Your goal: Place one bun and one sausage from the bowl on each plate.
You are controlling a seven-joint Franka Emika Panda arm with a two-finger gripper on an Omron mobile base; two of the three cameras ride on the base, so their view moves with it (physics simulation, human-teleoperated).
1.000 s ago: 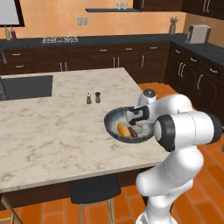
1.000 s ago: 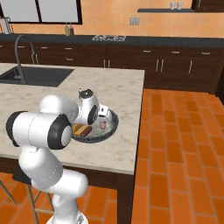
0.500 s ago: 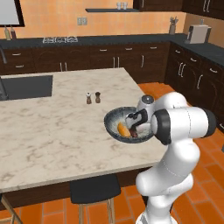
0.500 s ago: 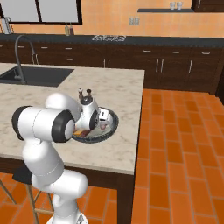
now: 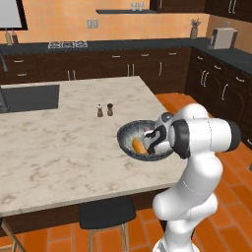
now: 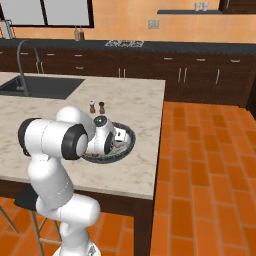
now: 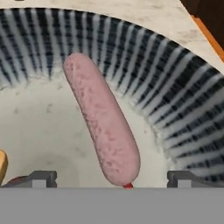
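The sausage lay in the bowl on the worktop, between the gripper's spread fingers, not yet pinched. Judging from that, plating had barely begun.

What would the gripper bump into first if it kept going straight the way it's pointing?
Most likely the pink sausage, lying in the bowl between the open gripper's fingertips. How far off it is can't be judged.
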